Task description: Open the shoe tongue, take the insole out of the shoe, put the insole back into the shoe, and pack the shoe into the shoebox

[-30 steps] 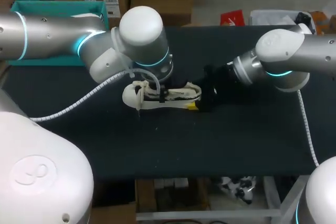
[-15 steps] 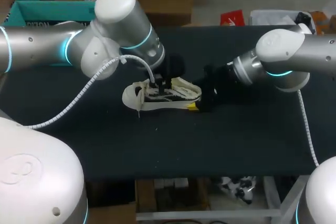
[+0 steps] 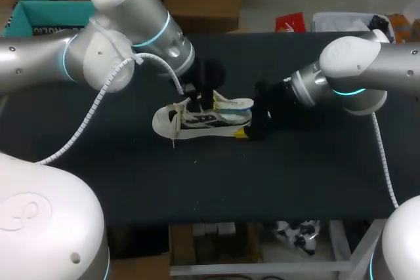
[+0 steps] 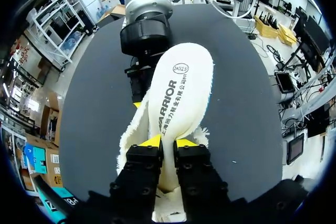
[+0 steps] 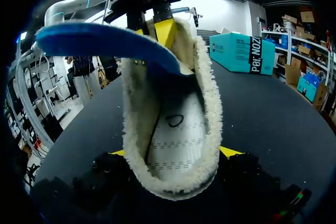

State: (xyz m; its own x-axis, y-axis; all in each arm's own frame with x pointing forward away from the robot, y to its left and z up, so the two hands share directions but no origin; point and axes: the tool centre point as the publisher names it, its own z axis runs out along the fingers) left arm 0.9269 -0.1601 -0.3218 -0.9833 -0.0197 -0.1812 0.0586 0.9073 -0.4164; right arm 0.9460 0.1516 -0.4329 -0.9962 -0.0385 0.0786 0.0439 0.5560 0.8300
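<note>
Closest in, the right wrist view shows our right gripper [image 5: 174,152] with its two yellow tips set wide and pressed against either side of the heel of the shoe [image 5: 210,103], so it is clamped on the heel. Only this view looks straight into the shoe's fleecy mouth, down its length to the stitched lining inside. Above the heel hangs the insole [image 5: 105,40], blue underside towards us and lifted clear of the heel rim. One yellow finger of the other arm shows just behind it.

The left wrist view gives us the grip itself. Our left gripper [image 4: 168,142] has its fingers nearly together, pinching the insole through its thickness. The white printed top face runs ahead of the fingers, over the heel, towards the right arm. Fleece from the shoe shows at both sides of the fingers.

From the head view we get the lie of things. The shoe rests on its sole near the middle of the dark table [image 3: 295,175], its long axis running across the table, toe to our left and heel to our right. The insole runs along the same axis, tilted up over the heel half. Farthest off, well beyond the toe end, stands the teal shoebox [image 3: 59,14].
</note>
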